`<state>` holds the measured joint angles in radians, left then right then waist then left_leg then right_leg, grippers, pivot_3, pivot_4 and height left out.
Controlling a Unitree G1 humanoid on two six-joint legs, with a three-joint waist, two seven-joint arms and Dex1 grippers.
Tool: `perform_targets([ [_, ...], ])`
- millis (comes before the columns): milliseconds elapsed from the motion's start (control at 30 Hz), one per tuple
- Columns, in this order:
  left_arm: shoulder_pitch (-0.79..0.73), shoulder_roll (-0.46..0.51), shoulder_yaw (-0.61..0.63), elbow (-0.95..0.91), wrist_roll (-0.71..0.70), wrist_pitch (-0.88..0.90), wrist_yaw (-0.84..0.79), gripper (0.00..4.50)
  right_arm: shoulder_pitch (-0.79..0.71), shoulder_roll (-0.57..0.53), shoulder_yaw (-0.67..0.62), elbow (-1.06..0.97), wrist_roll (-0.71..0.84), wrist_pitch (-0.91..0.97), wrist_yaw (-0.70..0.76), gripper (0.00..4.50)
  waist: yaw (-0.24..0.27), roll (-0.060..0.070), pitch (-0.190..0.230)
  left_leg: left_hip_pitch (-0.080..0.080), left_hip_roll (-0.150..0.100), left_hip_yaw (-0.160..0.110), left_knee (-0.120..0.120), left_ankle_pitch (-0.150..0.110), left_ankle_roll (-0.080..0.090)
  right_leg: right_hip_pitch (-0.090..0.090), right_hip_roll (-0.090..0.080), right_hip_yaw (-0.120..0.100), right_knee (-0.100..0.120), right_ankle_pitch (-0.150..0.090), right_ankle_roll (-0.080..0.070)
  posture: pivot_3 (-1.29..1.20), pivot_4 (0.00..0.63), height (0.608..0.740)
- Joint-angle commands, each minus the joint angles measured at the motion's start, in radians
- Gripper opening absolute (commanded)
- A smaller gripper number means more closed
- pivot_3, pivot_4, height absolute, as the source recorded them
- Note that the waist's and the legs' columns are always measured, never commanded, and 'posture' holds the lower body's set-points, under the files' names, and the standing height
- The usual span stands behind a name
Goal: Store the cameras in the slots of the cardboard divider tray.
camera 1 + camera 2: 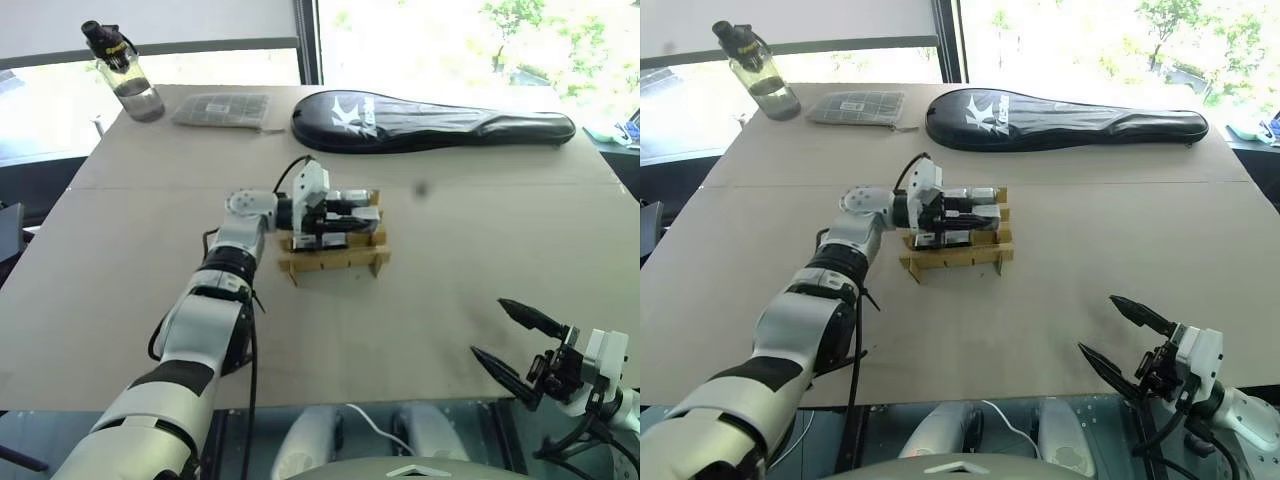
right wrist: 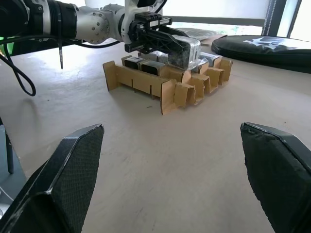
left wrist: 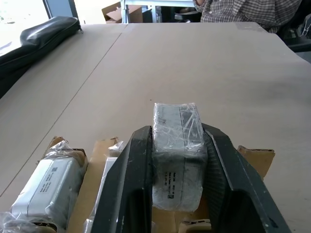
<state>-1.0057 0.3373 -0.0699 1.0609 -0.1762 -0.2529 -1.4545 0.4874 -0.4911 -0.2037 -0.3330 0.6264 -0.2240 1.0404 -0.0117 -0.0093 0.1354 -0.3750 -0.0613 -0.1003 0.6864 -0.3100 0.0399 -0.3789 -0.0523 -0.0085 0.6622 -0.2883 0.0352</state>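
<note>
Left gripper [image 1: 352,210] reaches level over cardboard divider tray [image 1: 335,262], pinching a camera [image 3: 177,145], seemingly plastic-wrapped. Right gripper [image 1: 515,340] low, jaws spread.

1. The desk [image 1: 450,260] has a bare tan top.
2. The cardboard divider tray [image 1: 333,258] sits on it near the middle.
3. A black racket case [image 1: 430,122] lies along the far edge.
4. A flat grey gridded pouch [image 1: 222,109] lies far left.
5. A water bottle [image 1: 122,72] stands at the far-left corner.
</note>
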Motion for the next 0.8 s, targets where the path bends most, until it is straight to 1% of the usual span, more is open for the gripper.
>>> perform_targets([
  [33, 0.021, 0.014, -0.004, -0.021, 0.02, 0.008, -0.017, 0.78, -0.007, 0.001, -0.02, -0.006, 0.005, -0.01, 0.006, 4.48, 0.0, 0.0, 0.0, 0.0, 0.0, 0.0, 0.0, 0.0, 0.0, 0.0, 0.0, 0.0, 0.0, 0.0, 0.0, 0.0, 0.15, 0.74],
  [700, 0.041, 0.036, -0.002, -0.04, 0.024, 0.022, -0.023, 0.78, -0.011, 0.012, -0.029, 0.008, 0.001, -0.015, 0.003, 4.48, 0.0, 0.0, 0.0, 0.0, 0.0, 0.0, 0.0, 0.0, 0.0, 0.0, 0.0, 0.0, 0.0, 0.0, 0.0, 0.0, 0.15, 0.74],
  [800, 0.047, 0.031, 0.009, -0.051, 0.006, 0.057, -0.027, 0.78, -0.012, 0.01, -0.037, 0.006, 0.003, -0.013, -0.001, 4.48, 0.0, 0.0, 0.0, 0.0, 0.0, 0.0, 0.0, 0.0, 0.0, 0.0, 0.0, 0.001, 0.0, 0.0, 0.0, 0.0, 0.15, 0.74],
])
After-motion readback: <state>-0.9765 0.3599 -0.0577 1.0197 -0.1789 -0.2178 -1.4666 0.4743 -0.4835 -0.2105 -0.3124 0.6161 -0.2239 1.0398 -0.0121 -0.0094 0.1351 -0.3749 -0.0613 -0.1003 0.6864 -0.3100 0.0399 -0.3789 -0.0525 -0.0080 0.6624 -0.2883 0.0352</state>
